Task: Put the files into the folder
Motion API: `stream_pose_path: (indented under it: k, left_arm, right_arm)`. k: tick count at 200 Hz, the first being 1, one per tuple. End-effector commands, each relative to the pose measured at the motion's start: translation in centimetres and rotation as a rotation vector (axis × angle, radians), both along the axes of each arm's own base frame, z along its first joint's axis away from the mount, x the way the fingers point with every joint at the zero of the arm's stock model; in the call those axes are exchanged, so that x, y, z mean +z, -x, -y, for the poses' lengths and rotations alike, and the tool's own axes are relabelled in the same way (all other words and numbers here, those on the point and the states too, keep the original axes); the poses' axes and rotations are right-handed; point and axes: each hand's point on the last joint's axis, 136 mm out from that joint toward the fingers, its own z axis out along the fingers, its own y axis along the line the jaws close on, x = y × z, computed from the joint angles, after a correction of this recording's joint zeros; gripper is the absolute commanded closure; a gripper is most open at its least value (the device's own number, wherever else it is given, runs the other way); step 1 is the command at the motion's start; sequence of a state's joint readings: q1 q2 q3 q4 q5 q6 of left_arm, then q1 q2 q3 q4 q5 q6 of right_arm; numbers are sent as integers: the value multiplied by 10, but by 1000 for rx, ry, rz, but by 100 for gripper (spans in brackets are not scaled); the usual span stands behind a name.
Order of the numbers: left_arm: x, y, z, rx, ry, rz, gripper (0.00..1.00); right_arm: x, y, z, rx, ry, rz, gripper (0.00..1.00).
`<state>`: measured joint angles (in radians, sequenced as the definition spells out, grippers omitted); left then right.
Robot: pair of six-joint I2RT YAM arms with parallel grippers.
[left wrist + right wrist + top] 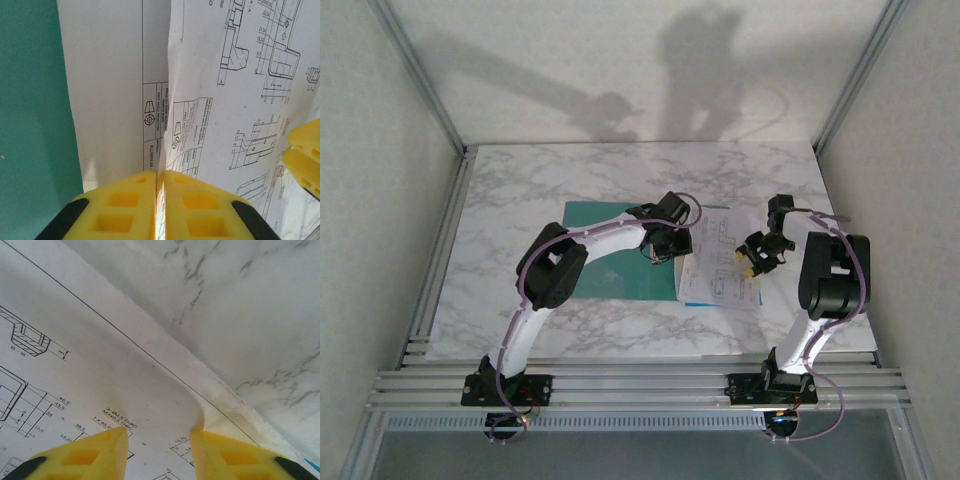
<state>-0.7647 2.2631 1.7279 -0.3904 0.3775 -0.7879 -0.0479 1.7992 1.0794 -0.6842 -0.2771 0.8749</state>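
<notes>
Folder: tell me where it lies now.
Top view: the folder lies flat left of centre on the table, under the left arm, the files along its right edge.

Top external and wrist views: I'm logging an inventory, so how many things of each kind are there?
Teal folder: 1
White paper sheets: 2 told apart
End effectors: 2, the left end effector and the right end effector
Total: 5
</notes>
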Motion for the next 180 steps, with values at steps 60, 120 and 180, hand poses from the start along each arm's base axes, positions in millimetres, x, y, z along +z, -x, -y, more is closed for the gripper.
stream_pose_path:
  k: [60,120,180]
  left_arm:
    - [30,-6,-2,-9,-24,63,100]
    - [51,-13,-48,20,-99,98,100]
    - [54,-23,-131,72,-214,114,100]
  right_arm:
    - [39,-10,12,26,80,90,38]
    - [82,-28,9,79,90,243,34]
    - [82,-37,-31,198,4,299,34]
